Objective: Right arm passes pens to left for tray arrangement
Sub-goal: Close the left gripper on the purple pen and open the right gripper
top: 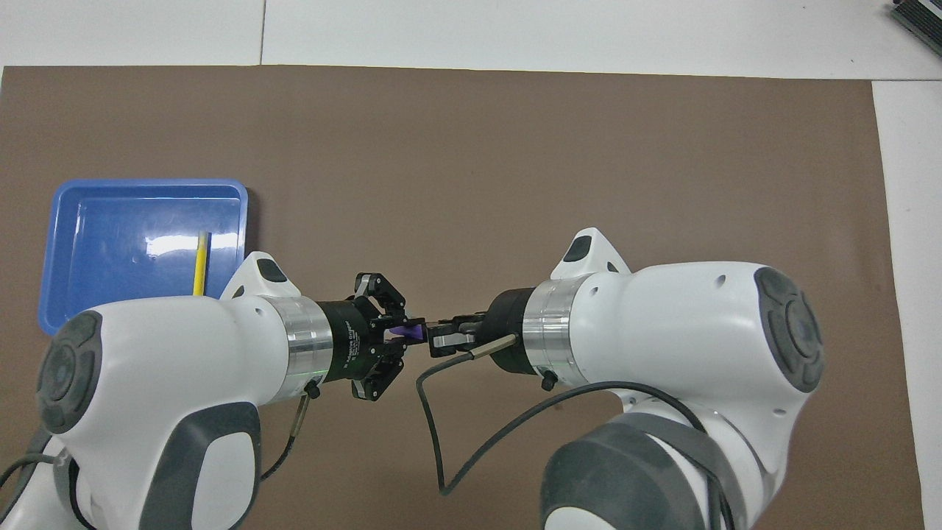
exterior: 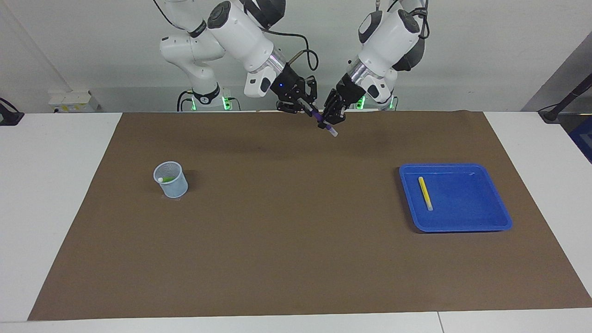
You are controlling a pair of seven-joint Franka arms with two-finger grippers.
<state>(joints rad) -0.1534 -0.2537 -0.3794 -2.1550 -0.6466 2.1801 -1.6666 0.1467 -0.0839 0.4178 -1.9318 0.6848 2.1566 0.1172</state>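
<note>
Over the mat's edge nearest the robots, the purple pen (exterior: 319, 119) hangs slanted in the air, its pale tip pointing down. My right gripper (exterior: 307, 107) is shut on the pen's upper end. My left gripper (exterior: 329, 121) is shut on the same pen lower down. From above, the purple pen (top: 403, 333) shows between the left gripper (top: 411, 333) and the right gripper (top: 436, 338). The yellow pen (exterior: 425, 193) lies in the blue tray (exterior: 490, 219) toward the left arm's end. The green pen (exterior: 167, 179) stands in the mesh cup (exterior: 175, 187).
A brown mat (exterior: 296, 231) covers most of the white table. The mesh cup stands toward the right arm's end. In the overhead view the left arm covers the near corner of the tray (top: 73, 221) and part of the yellow pen (top: 199, 263).
</note>
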